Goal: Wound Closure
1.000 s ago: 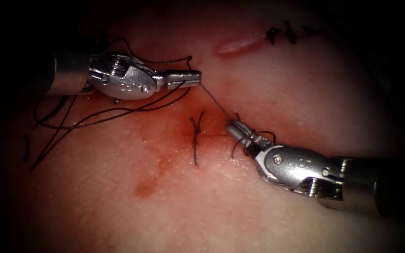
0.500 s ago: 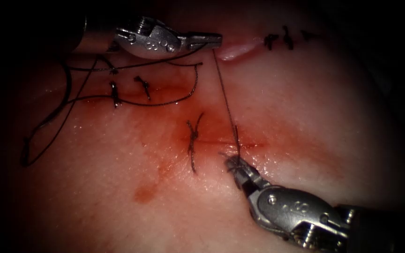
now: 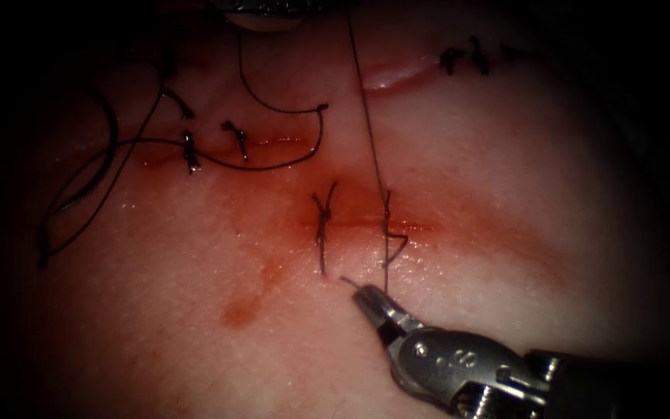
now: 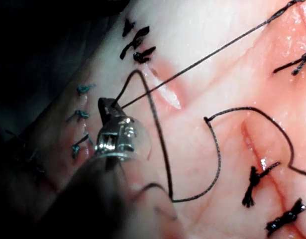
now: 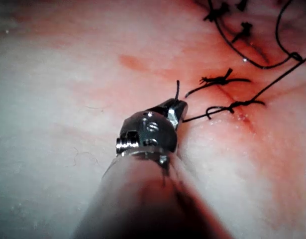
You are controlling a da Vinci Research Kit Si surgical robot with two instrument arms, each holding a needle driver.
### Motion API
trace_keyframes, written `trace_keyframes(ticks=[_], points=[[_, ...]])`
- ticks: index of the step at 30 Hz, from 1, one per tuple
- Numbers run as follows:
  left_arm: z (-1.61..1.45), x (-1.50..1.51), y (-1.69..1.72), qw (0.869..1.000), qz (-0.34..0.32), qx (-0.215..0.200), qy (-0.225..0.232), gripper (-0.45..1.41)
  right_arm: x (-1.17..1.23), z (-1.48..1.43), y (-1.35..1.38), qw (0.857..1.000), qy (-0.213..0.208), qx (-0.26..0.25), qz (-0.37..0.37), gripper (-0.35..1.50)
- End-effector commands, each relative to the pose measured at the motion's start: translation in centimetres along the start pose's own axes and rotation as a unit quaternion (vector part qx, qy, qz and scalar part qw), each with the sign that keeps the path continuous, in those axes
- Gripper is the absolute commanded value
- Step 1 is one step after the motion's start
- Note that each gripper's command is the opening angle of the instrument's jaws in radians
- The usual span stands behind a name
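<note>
The tissue [image 3: 505,310] has a red-stained cut [image 3: 420,226] running across it. A fresh knot [image 3: 387,225] sits on the cut, just right of an earlier stitch [image 3: 323,221]. A taut thread [image 3: 366,116] rises from the knot to my left tool [image 3: 269,8] at the picture's top edge. In the left wrist view its jaws [image 4: 110,105] are shut on that thread [image 4: 202,57]. My right tool [image 3: 364,295] lies below the cut, shut on the short thread end [image 3: 348,281]. The right wrist view shows these jaws [image 5: 178,107] closed on the tail leading to the knot [image 5: 232,105].
Two more tied stitches [image 3: 189,151] [image 3: 236,140] lie on a separate cut to the upper left. Slack thread [image 3: 304,159] curves over them and loops off to the left [image 3: 79,202]. Old dark stitches [image 3: 474,58] and a pale slit [image 3: 393,74] sit upper right. Red fluid [image 3: 238,310] stains the tissue.
My left tool has risen to the picture's top edge, drawing the thread straight. My right tool has drawn back below the cut with the short end. The knot now sits on the cut.
</note>
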Motion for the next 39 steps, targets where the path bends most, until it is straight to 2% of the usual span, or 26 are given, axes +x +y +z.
trace_keyframes(ticks=[1, 9, 11, 16, 21, 23, 26, 31, 34, 35, 36, 37, 38, 39], points=[[0.09, -0.01, -0.09, 1.0, -0.001, 0.005, 0.0, -0.45, 0.09, 0.06, -0.05, 1.0, 0.015, 0.007, 0.007, -0.35], [0.18, -0.12, -0.29, 0.999, 0.003, 0.049, -0.01, -0.45, 0.07, 0.04, -0.07, 0.999, 0.029, 0.015, 0.004, -0.35], [0.28, -0.28, -0.42, 0.996, 0.005, 0.082, -0.032, -0.45, -0.02, -0.01, -0.13, 0.999, 0.028, 0.02, 0.0, -0.35], [0.39, -0.45, -0.44, 0.994, 0.005, 0.097, -0.048, -0.45, -0.25, -0.17, -0.2, 0.999, 0.024, 0.024, -0.012, -0.35], [0.44, -0.57, -0.46, 0.993, 0.006, 0.105, -0.059, -0.45, -0.31, -0.39, -0.23, 0.999, 0.023, 0.026, -0.015, -0.35], [0.47, -0.64, -0.49, 0.992, 0.005, 0.11, -0.061, -0.45, -0.35, -0.54, -0.31, 0.999, 0.027, 0.026, -0.013, -0.35], [0.52, -0.7, -0.48, 0.992, 0.008, 0.112, -0.063, -0.45, -0.4, -0.61, -0.39, 0.999, 0.03, 0.024, -0.012, -0.35], [0.56, -0.7, -0.4, 0.992, 0.017, 0.112, -0.055, -0.45, -0.41, -0.56, -0.37, 0.999, 0.031, 0.032, -0.012, -0.35], [0.51, -0.62, -0.31, 0.993, 0.017, 0.11, -0.045, -0.45, -0.39, -0.46, -0.32, 0.996, 0.041, 0.075, -0.017, -0.32], [0.45, -0.55, -0.25, 0.994, 0.01, 0.107, -0.033, -0.45, -0.39, -0.39, -0.29, 0.993, 0.062, 0.089, -0.038, 0.54], [0.45, -0.55, -0.25, 0.994, 0.01, 0.107, -0.033, -0.45, -0.39, -0.39, -0.29, 0.993, 0.062, 0.089, -0.038, 0.54], [0.39, -0.49, -0.21, 0.994, 0.008, 0.105, -0.023, -0.45, -0.39, -0.36, -0.26, 0.992, 0.071, 0.095, -0.045, 0.84], [0.3, -0.38, -0.15, 0.995, 0.006, 0.101, -0.009, -0.45, -0.38, -0.3, -0.21, 0.989, 0.091, 0.104, -0.06, 1.33], [0.3, -0.38, -0.15, 0.995, 0.006, 0.101, -0.009, -0.45, -0.38, -0.3, -0.21, 0.989, 0.091, 0.104, -0.06, 1.33]])
